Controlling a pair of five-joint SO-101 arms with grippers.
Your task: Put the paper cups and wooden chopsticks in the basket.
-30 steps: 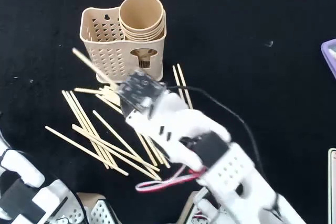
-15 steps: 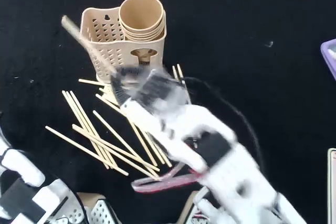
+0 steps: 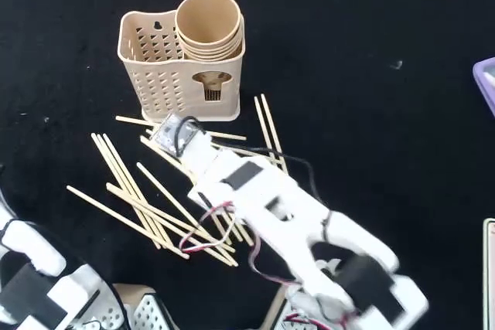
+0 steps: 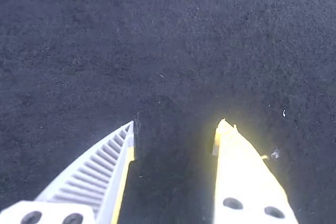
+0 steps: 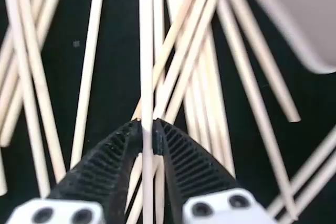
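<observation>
A thin, pale, straight chopstick (image 5: 146, 51) runs above the scattered pile (image 5: 181, 72). My right gripper (image 5: 148, 125) pinches it, arm stretched low beside the basket (image 3: 166, 83).

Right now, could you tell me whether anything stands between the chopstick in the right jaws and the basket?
Other loose chopsticks do. The right jaws are shut on one chopstick close in front of the basket. The paper cups fill one compartment; the one beside it looks free.

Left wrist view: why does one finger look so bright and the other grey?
In the left wrist view, light hits one finger full on; the ribbed finger faces away from it, and a shadow darkens the black cloth between them.
</observation>
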